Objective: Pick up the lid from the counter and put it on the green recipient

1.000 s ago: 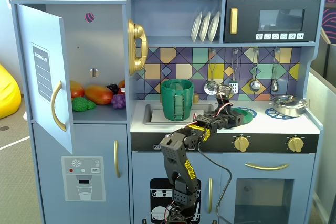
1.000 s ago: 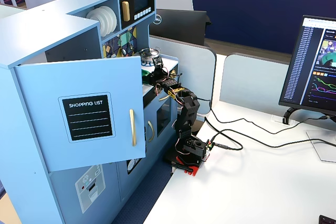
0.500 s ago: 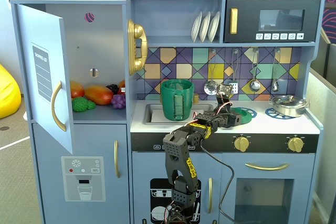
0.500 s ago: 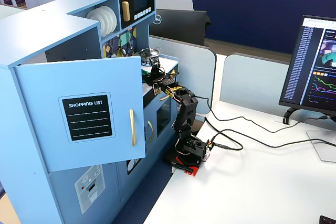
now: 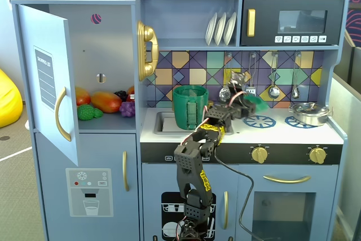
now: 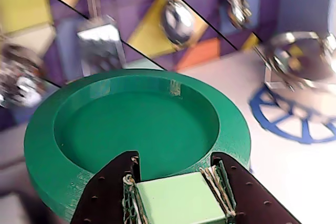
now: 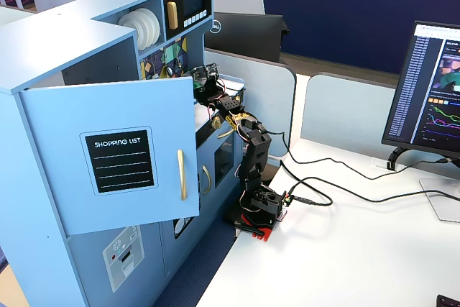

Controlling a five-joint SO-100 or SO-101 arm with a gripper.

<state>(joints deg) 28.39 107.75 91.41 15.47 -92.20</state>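
The lid (image 6: 79,129) is a dark-green disc with a sunken middle, and it fills the wrist view. My gripper (image 6: 176,167) is shut on its light-green handle (image 6: 178,200), which sits between the two dark fingers. In a fixed view the gripper (image 5: 243,101) holds the lid (image 5: 257,102) tilted in the air above the counter, over the left blue burner ring. The green recipient (image 5: 190,107), a tall open pot with a lighter strap handle, stands in the sink to the left of the gripper. From the side, the gripper (image 7: 205,81) sits high beside the backsplash.
A shiny silver pan (image 5: 309,112) rests on the right burner ring, seen too in the wrist view as the pan (image 6: 302,59). The left blue ring (image 5: 259,121) lies bare below the lid. Utensils (image 5: 273,90) hang on the backsplash. The fridge door (image 5: 48,77) stands open at the left.
The gripper has risen off the left burner ring with the lid in it and shifted slightly left, toward the pot. The forearm now points upward.
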